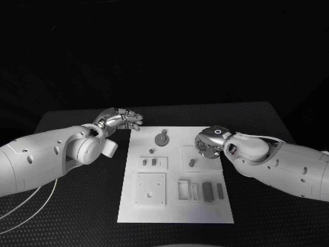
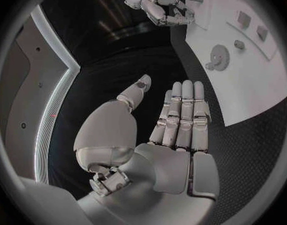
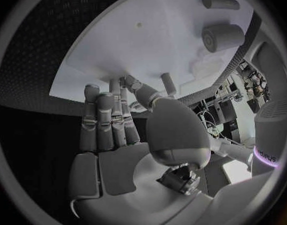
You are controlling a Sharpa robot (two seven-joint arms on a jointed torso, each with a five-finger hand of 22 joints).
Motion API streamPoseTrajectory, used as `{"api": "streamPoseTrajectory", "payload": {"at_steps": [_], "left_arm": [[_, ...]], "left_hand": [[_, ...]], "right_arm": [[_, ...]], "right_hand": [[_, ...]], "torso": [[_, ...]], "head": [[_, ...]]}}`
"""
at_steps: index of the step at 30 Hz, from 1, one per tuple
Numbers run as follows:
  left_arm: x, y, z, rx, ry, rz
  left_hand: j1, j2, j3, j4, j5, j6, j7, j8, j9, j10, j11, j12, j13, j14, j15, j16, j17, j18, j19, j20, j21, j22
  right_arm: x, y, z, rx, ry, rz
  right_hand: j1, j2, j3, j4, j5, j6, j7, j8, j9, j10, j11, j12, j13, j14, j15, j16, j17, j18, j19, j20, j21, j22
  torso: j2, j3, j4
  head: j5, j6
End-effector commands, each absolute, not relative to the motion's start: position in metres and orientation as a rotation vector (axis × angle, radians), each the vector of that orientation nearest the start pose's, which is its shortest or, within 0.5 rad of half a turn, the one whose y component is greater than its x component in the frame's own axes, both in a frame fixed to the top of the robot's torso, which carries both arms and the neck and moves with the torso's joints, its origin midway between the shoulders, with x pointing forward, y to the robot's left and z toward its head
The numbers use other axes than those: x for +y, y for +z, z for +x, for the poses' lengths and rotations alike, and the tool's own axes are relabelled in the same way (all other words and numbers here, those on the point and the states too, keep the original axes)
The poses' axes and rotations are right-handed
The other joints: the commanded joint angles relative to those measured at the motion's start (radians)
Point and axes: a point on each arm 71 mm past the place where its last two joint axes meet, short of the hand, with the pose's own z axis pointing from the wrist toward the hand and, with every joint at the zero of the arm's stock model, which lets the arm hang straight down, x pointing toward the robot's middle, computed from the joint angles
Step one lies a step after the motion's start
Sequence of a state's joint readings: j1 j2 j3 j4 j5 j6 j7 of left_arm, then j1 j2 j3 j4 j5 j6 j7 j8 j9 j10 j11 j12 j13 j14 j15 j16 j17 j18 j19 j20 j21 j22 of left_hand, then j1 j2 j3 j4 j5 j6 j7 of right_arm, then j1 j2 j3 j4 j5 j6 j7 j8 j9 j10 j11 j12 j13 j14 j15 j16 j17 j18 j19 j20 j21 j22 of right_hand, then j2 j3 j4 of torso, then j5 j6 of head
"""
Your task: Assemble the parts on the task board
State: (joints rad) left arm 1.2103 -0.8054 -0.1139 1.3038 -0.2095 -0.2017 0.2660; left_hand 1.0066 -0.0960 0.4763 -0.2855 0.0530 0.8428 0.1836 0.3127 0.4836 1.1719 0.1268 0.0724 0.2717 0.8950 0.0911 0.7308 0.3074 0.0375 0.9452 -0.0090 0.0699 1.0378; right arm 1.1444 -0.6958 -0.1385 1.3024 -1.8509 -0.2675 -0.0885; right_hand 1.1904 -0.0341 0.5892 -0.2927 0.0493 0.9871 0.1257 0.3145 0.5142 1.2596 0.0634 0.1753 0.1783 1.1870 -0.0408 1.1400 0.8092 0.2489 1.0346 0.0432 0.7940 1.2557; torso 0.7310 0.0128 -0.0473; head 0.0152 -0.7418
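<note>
task board (image 1: 176,211) between hands | left hand (image 1: 120,121) off its corner, spread, empty | right hand (image 1: 211,143) over its edge, grasp unclear

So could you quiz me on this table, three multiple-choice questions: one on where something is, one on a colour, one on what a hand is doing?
1. Where does the round toothed part lie?
A. On the black table
B. On the task board
C. In the left hand

2. What colour is the task board?
A. Black
B. Blue
C. White

3. What is the left hand doing?
A. Holding nothing
B. Gripping a part
C. Pressing on the board

Answers:
1. B: the round toothed part lies on the far end of the task board.
2. C: the board is a white plate on the dark table.
3. A: the left hand is beside the board, its fingers straight, with nothing in them.
</note>
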Motion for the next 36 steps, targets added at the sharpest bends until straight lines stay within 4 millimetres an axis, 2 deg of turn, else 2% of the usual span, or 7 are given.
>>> {"api": "streamPoseTrajectory", "payload": {"at_steps": [1, 12, 20, 29, 36], "left_arm": [[0.249, -0.217, 0.516, 1.643, -1.317, -0.972], [0.249, -0.217, 0.516, 1.644, -1.314, -0.971], [0.25, -0.217, 0.516, 1.644, -1.316, -0.971], [0.251, -0.217, 0.517, 1.644, -1.31, -0.973], [0.251, -0.218, 0.518, 1.65, -1.307, -0.976]], "left_hand": [[0.005, 0.004, -0.006, 0.002, -0.002, -0.006, 0.0, 0.003, -0.002, -0.007, -0.003, -0.004, -0.001, 0.0, 0.005, -0.005, 0.002, -0.001, -0.003, 0.005, -0.003, -0.002], [0.006, 0.006, -0.006, 0.002, -0.002, -0.007, 0.001, 0.003, -0.003, -0.01, -0.002, -0.005, -0.002, -0.001, 0.006, -0.009, 0.004, -0.001, -0.005, 0.006, -0.003, -0.004], [0.006, 0.006, -0.006, 0.003, -0.002, -0.008, 0.001, 0.004, -0.003, -0.01, -0.002, -0.004, -0.002, -0.001, 0.006, -0.01, 0.005, -0.001, -0.005, 0.006, -0.003, -0.004], [0.005, 0.007, -0.006, 0.004, -0.002, -0.008, 0.002, 0.004, -0.003, -0.01, -0.002, -0.004, -0.003, 0.0, 0.006, -0.011, 0.006, -0.001, -0.005, 0.007, -0.003, -0.005], [0.003, 0.007, -0.007, 0.005, -0.002, -0.008, 0.002, 0.004, -0.004, -0.011, -0.001, -0.004, -0.003, 0.0, 0.007, -0.013, 0.008, -0.001, -0.006, 0.007, -0.003, -0.006]], "right_arm": [[-0.191, -0.279, 0.488, 1.776, 0.308, -0.638], [-0.191, -0.276, 0.486, 1.742, 0.333, -0.63], [-0.193, -0.268, 0.486, 1.705, 0.35, -0.601], [-0.189, -0.251, 0.491, 1.673, 0.38, -0.554], [-0.187, -0.232, 0.495, 1.656, 0.394, -0.539]], "right_hand": [[0.018, 0.006, -0.002, -0.003, 0.001, 0.013, -0.001, 0.009, 0.001, 0.014, -0.002, 0.0, 0.002, 0.004, -0.008, -0.006, 0.002, 0.013, -0.003, -0.006, 0.004, 0.003], [0.024, 0.006, -0.012, -0.003, 0.001, 0.033, -0.009, 0.02, 0.009, 0.041, -0.013, 0.004, 0.012, 0.012, -0.019, -0.009, 0.009, 0.013, 0.007, -0.009, 0.006, 0.005], [0.025, 0.005, -0.015, -0.002, 0.001, 0.04, -0.012, 0.025, 0.014, 0.05, -0.017, 0.004, 0.017, 0.018, -0.022, -0.01, 0.011, 0.013, 0.013, -0.011, 0.006, 0.006], [0.025, 0.005, -0.016, -0.002, 0.001, 0.041, -0.013, 0.026, 0.016, 0.052, -0.018, 0.004, 0.018, 0.019, -0.023, -0.01, 0.013, 0.013, 0.015, -0.012, 0.007, 0.006], [0.024, 0.006, -0.017, -0.002, 0.001, 0.041, -0.013, 0.026, 0.017, 0.053, -0.018, 0.003, 0.019, 0.02, -0.024, -0.01, 0.013, 0.013, 0.016, -0.012, 0.007, 0.006]], "torso": [[0.0, -0.0001, -0.0001], [0.0, 0.0009, -0.0002], [0.0, 0.0003, -0.0013], [0.0, 0.0004, 0.0003], [-0.001, 0.0, -0.0008]], "head": [[-0.001, -0.002], [0.0, -0.005], [0.0, -0.006], [0.001, -0.006], [0.002, -0.005]]}}
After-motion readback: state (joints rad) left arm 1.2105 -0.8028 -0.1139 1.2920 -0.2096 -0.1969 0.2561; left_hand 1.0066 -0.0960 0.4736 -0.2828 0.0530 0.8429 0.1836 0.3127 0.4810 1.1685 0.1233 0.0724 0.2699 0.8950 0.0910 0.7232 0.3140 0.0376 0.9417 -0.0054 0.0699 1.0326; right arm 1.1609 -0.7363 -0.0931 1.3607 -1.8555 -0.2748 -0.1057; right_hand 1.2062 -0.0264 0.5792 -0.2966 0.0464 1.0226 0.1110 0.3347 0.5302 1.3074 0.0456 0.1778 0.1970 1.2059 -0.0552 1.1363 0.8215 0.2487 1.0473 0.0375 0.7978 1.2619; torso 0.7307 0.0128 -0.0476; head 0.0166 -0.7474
